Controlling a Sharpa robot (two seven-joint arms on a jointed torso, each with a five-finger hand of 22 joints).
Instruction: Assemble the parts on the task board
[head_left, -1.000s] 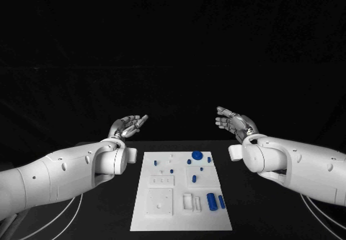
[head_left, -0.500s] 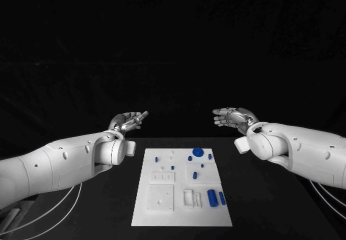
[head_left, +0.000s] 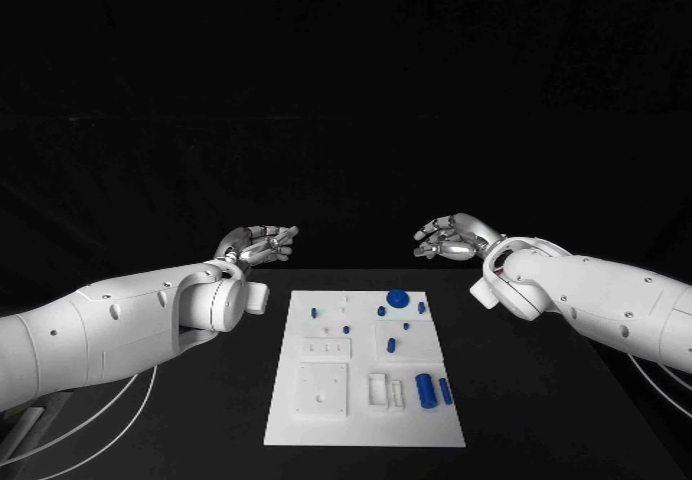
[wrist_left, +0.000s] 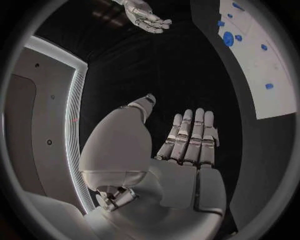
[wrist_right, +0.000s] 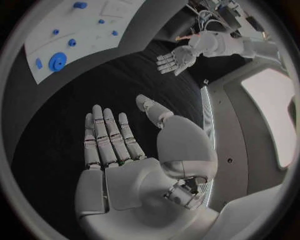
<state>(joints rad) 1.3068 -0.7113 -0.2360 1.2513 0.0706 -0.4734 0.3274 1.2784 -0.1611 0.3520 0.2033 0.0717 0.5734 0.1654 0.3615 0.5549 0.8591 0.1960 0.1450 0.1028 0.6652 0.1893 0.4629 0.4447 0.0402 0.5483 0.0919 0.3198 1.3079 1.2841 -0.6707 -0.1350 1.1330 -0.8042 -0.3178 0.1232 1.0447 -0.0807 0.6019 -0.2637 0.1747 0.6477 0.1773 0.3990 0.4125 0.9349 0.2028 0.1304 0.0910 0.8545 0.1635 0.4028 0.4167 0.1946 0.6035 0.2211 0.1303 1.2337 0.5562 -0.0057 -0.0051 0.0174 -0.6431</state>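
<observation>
White plate: task board (head_left: 361, 420) lies flat in the middle of the black tabletop (head_left: 534, 400), long side running away from the robot.
Blue pieces: round disc (head_left: 397, 297) at the far end of the board; small studs near it, among them one (head_left: 316, 312) on the left side; upright peg (head_left: 391, 346) mid-board; two longer cylinders (head_left: 426, 390) side by side near the right edge, closer to the robot.
Left hand (head_left: 257, 244): raised beyond the board's far-left corner, well apart from it, fingers partly curled, palm bare, nothing held; same bare palm in the left wrist view (wrist_left: 187, 145).
Right hand (head_left: 451, 237): raised beyond the far-right corner, also clear of the board; fingers apart and empty in the right wrist view (wrist_right: 112, 145), looking slightly curled from the head camera.
Step in hand: judged to be the very start, approach before the first pick; no part touched yet.
Doing it well: lower one hand at a time; send the right hand toward the disc or the cylinders on its own side, the left toward the studs on its side.
Grasp: come down from above, pinch each small piece between thumb and a fingertip, avoid sweeping neighbours.
Risk: studs sit close together at the far end, so wide-spread fingers could knock one loose; board may slide if pressed sideways.
Unclear: which socket suits which piece, too small to tell.
</observation>
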